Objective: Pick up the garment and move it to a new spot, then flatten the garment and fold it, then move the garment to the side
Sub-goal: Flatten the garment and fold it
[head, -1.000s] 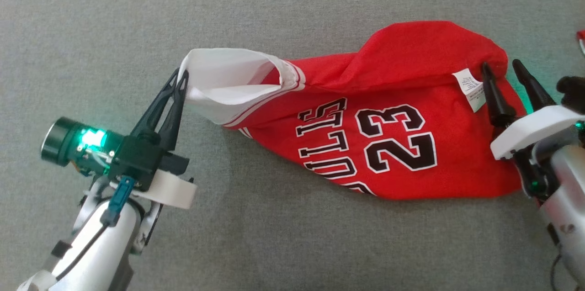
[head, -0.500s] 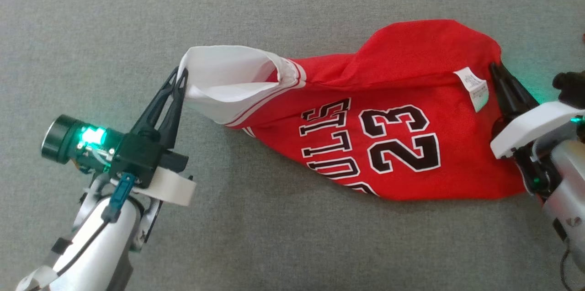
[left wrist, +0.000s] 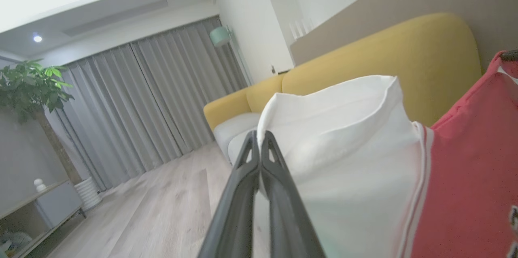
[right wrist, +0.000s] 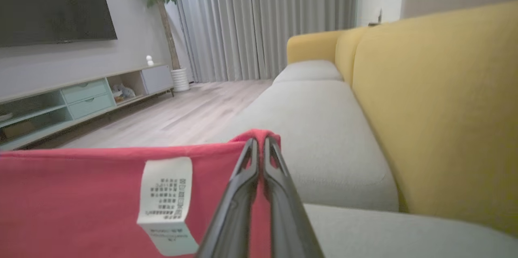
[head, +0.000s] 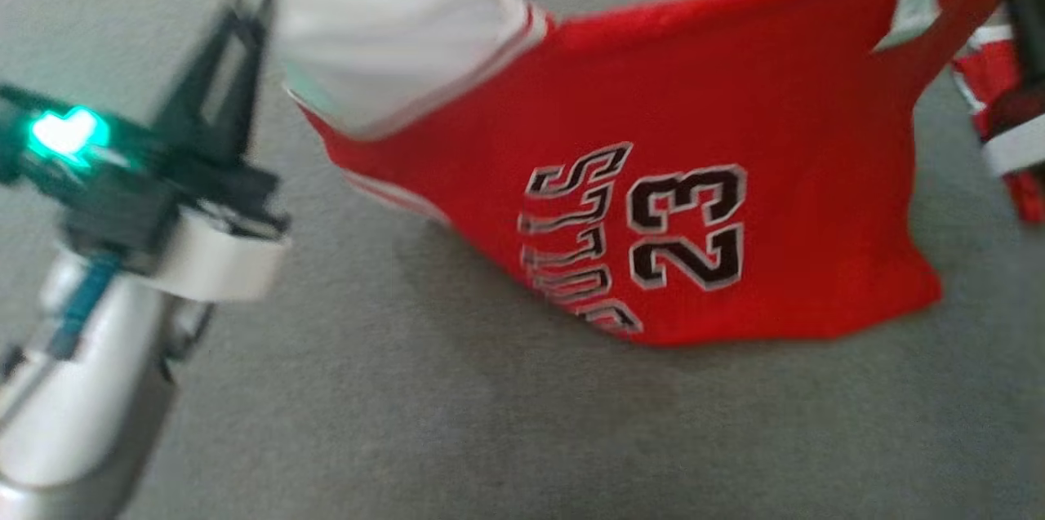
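Red jersey (head: 735, 95) hangs top-of-frame, left gripper (left wrist: 259, 136) and right gripper (right wrist: 260, 141) pinching its ends; hard pulling could slip either.

- You have open grey cushion (head: 457, 422) from 5 to 8 o'clock, below the stretched jersey (head: 735, 120).
- At 3 o'clock, another red cloth (head: 1030, 197) lies in your way.

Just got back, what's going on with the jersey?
Both arms hold the red jersey up, stretched between them over the grey sofa seat. The left gripper has its jaws shut on the white sleeve, the right gripper on the red corner by the care label. Not yet flattened or folded.
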{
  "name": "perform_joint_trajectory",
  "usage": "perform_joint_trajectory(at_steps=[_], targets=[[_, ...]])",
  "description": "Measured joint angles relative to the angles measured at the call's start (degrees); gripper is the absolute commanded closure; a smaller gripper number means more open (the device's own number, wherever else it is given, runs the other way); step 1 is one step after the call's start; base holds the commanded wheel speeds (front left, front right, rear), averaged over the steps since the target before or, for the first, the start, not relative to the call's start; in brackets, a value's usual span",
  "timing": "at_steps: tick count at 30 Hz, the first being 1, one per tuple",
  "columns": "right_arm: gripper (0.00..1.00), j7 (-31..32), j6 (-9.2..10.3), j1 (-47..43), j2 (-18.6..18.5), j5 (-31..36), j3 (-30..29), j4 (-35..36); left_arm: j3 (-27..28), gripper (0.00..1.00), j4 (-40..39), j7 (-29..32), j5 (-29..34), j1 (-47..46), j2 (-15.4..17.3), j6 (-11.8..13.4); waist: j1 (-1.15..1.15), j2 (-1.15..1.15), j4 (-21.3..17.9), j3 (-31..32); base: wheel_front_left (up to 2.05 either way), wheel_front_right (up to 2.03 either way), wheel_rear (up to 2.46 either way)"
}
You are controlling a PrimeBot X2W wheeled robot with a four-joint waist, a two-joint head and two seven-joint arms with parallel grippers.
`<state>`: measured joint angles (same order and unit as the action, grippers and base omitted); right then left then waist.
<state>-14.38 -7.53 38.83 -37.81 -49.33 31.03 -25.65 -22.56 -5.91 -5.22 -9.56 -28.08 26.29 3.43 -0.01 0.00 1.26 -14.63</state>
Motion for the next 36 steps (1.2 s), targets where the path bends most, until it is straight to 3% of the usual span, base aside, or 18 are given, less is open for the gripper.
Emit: perform_joint_trajectory(at_steps=[11, 19, 24, 28, 36], targets=[[1.00, -0.2, 0.00, 2.7, -5.8, 4.6, -10.1, 17.0, 6.5, 1.00, -8.5, 3.9, -5.0, -12.5, 6.3, -5.1, 0.00, 0.00, -6.1, 3.2, 0.00, 0.00, 0.00], [1.00, 5.4, 0.00, 6.6, -6.2, 10.2, -18.4, 24.5, 8.7, 1.00, -11.9, 6.8, -6.1, -23.3, 8.6, -7.0, 0.00, 0.00, -7.5, 7.0, 0.00, 0.00, 0.00], [1.00, 10.3, 0.00, 11.6, -1.7, 14.1, -18.4, 21.6, 7.8, 1.00, -7.3, 9.1, -7.6, -29.9, 8.3, -7.8, -0.01, 0.00, -7.0, 7.8, 0.00, 0.00, 0.00], [1.00, 12.1, 0.00, 15.7, 3.1, 14.9, -16.2, 14.6, 5.1, 1.00, 2.1, 10.2, -8.4, -33.1, 7.4, -9.1, 0.01, 0.00, -6.3, 5.8, 0.00, 0.00, 0.00], [1.00, 7.1, 0.00, 26.0, 5.1, 19.5, -14.4, 2.1, -4.5, 1.00, 17.4, 5.1, -4.7, -47.8, 4.2, -10.6, 0.02, 0.00, -4.0, -1.9, 0.00, 0.00, 0.00]])
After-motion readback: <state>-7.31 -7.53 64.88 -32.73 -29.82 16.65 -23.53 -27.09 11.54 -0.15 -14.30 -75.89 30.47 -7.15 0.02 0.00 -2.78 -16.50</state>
